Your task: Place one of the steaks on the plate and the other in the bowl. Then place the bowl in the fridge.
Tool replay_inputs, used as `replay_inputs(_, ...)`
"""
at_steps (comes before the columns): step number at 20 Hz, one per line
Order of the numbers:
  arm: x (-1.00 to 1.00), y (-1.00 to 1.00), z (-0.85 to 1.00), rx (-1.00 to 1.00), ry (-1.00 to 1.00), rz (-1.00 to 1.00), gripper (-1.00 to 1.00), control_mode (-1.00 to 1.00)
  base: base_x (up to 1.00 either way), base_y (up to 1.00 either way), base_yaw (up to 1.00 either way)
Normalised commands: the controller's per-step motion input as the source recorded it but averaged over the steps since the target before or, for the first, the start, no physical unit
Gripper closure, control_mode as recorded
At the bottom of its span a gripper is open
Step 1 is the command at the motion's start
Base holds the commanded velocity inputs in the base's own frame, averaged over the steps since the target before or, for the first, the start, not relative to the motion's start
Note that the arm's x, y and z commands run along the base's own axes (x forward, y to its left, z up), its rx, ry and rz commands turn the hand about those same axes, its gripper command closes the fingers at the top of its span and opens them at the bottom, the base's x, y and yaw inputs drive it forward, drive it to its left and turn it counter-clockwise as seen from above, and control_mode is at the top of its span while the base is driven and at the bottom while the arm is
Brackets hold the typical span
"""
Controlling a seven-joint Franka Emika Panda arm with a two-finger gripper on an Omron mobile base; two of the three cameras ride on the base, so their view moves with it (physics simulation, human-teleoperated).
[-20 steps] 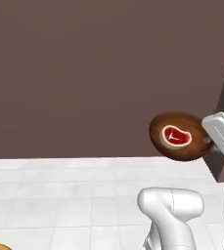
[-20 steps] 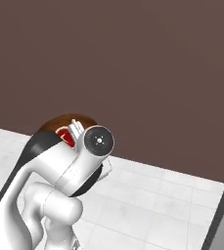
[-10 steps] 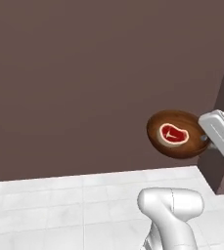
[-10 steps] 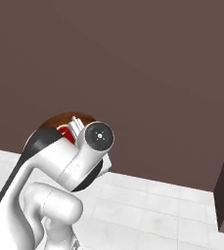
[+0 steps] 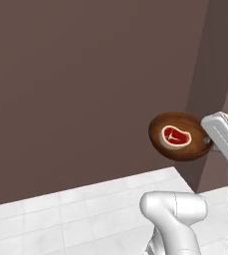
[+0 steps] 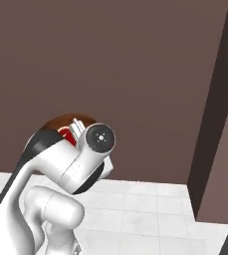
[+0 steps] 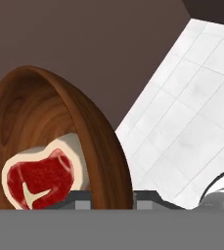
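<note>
Progress looks decent so far: one steak (image 5: 175, 136) already sits inside the bowl (image 5: 180, 136), and the tool (image 7: 112, 197) is clamped tight on the bowl's rim, carrying it up in the air well above the white tiled floor (image 5: 85, 209), in front of a plain brown wall (image 5: 85, 74). Bowl's about level, so I'd guess the steak won't slide. Can't tell from here whether the other steak made it onto the plate. What's left is getting the bowl into the fridge.
</note>
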Motion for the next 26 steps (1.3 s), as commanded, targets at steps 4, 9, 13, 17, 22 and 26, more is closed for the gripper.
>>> replay_inputs(4, 0.00, 0.00, 0.00, 0.00, 0.00, 0.00, 1.00, 1.00, 0.21, 0.00, -0.46)
replay_inputs(9, 0.00, 0.00, 0.00, 0.00, 0.00, 0.00, 1.00, 1.00, 0.60, 0.00, -0.47)
replay_inputs(13, 0.00, 0.00, 0.00, 0.00, 0.00, 0.00, 1.00, 1.00, 0.73, 0.00, -0.50)
replay_inputs(17, 0.00, 0.00, 0.00, 0.00, 0.00, 0.00, 1.00, 1.00, 0.73, 0.00, -0.53)
replay_inputs(22, 0.00, 0.00, 0.00, 0.00, 0.00, 0.00, 1.00, 1.00, 0.63, 0.00, -0.57)
replay_inputs(26, 0.00, 0.00, 0.00, 0.00, 0.00, 0.00, 1.00, 1.00, 0.56, 0.00, -0.61)
